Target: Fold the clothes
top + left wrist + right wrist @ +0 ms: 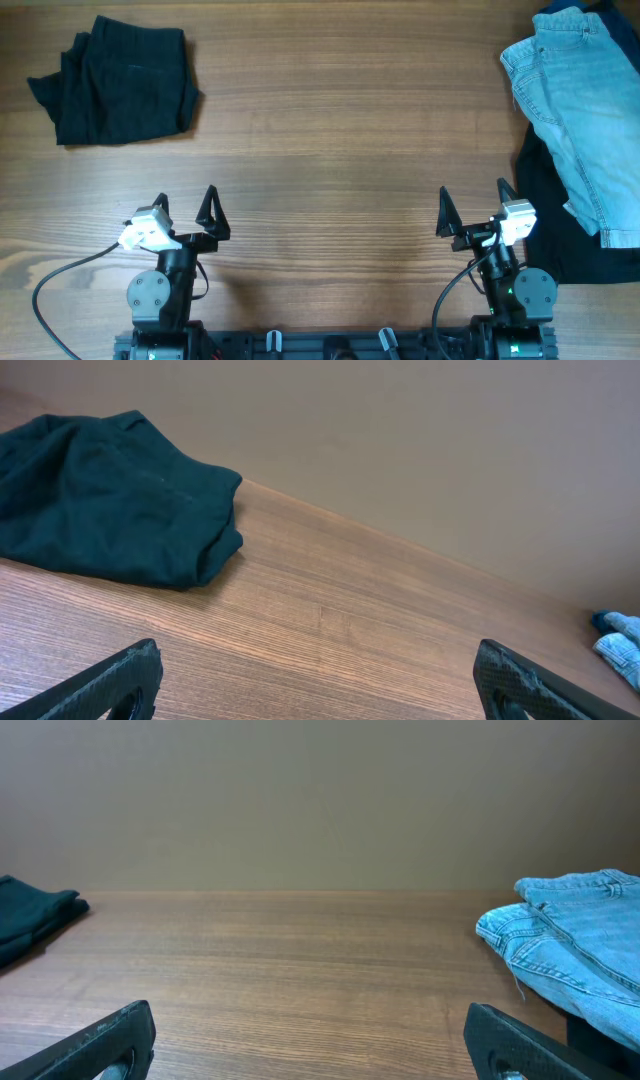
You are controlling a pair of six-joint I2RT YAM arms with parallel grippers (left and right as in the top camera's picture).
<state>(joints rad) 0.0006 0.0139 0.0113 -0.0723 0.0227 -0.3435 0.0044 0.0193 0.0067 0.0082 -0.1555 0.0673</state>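
Counter (330,130) carries light-blue denim shorts (590,120), crumpled at 2 o'clock over a dark navy garment (545,220), and a black garment (120,80) bundled at 10 o'clock. Left jaws at 7 o'clock and right jaws at 5 o'clock stand wide apart, holding nothing. Judgement: folding not yet begun; next move calls for the right arm to reach the shorts and pull them toward centre for flattening.

Top-down, low wrist cams (shared table (330,150))

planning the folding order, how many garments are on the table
3: a black garment far left, light-blue denim shorts far right, a dark garment under them. More may be hidden there.
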